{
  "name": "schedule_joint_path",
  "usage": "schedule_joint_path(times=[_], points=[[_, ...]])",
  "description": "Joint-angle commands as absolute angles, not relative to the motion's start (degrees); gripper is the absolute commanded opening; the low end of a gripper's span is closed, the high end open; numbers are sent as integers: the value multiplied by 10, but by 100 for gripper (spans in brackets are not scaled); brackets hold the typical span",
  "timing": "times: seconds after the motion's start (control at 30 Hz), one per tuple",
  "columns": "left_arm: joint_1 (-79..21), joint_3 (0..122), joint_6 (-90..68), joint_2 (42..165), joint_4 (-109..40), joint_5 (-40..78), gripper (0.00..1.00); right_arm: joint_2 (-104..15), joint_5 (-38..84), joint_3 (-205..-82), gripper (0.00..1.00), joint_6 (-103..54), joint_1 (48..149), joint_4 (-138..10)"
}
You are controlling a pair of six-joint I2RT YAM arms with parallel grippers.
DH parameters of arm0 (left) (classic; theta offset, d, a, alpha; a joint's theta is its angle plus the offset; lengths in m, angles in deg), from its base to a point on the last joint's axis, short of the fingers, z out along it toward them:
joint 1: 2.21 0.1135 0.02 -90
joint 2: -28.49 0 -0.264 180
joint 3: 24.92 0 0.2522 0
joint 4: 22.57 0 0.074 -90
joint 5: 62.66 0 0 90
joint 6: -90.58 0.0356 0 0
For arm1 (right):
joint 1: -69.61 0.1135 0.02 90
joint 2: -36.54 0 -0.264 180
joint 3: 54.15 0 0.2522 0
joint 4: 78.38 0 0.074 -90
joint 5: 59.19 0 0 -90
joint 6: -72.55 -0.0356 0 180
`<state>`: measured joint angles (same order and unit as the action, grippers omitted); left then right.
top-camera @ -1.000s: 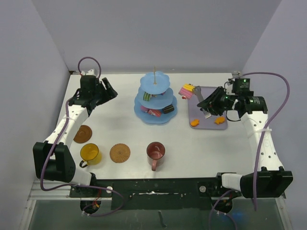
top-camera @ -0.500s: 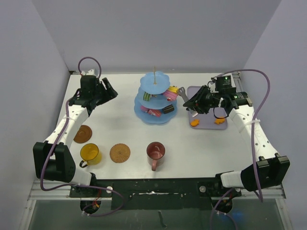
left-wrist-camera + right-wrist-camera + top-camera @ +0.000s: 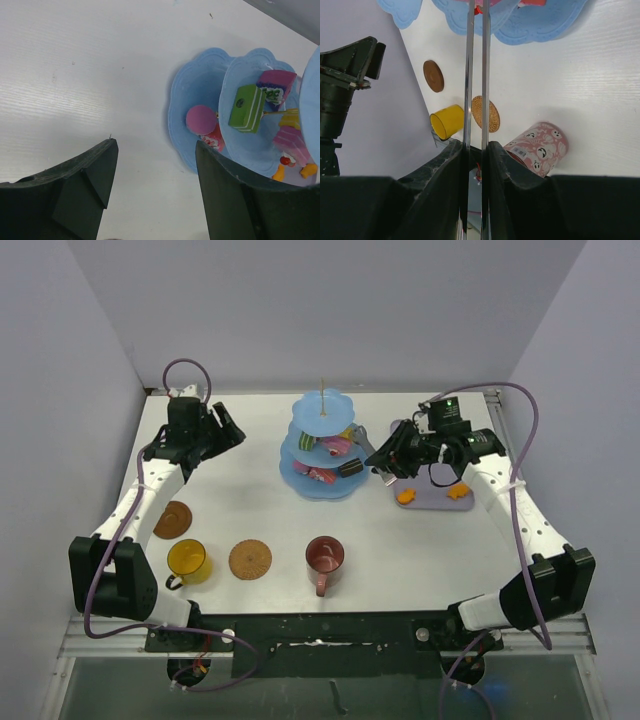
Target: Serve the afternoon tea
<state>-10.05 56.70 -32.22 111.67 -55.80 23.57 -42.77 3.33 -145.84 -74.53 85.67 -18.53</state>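
The light-blue three-tier stand (image 3: 323, 475) stands at mid-table with several toy cakes on it, among them a green one (image 3: 246, 107) and a round pink one (image 3: 201, 120). My right gripper (image 3: 388, 454) is shut on thin metal tongs (image 3: 476, 75), and their tips reach the stand's middle tier beside a pink cake (image 3: 340, 446). My left gripper (image 3: 226, 430) hangs open and empty, left of the stand. Near the front are a yellow mug (image 3: 187, 560), a dark-red mug (image 3: 325, 556) and two brown coasters (image 3: 173, 519) (image 3: 250, 559).
A lilac tray (image 3: 436, 476) lies right of the stand with two orange pastries (image 3: 405, 496) (image 3: 459, 492) on it. Walls enclose the table on the left, back and right. The right arm reaches across the tray.
My right arm has swung left from the tray to the stand, carrying the pink cake in the tongs to the middle tier. The left arm has not moved.
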Motion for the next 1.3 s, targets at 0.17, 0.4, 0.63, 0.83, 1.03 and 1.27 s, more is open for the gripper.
schedule_joint_path(times=[0.17, 0.4, 0.63, 0.83, 1.03, 1.27], points=[[-102, 578, -318, 1108, -528, 233, 62, -440, 19, -1464, 0, -746, 874, -238], [-101, 579, -316, 1108, -531, 236, 62, -444, 23, -1444, 1, -749, 876, -249], [-102, 578, -317, 1108, -529, 234, 62, -448, 22, -1447, 13, -743, 876, -234], [-102, 577, -318, 1107, -529, 234, 62, -446, 21, -1450, 33, -741, 875, -232], [-102, 579, -317, 1109, -528, 232, 62, -441, 27, -1460, 36, -736, 867, -221], [-102, 575, -316, 1107, -527, 235, 62, -428, 35, -1478, 36, -715, 843, -184]])
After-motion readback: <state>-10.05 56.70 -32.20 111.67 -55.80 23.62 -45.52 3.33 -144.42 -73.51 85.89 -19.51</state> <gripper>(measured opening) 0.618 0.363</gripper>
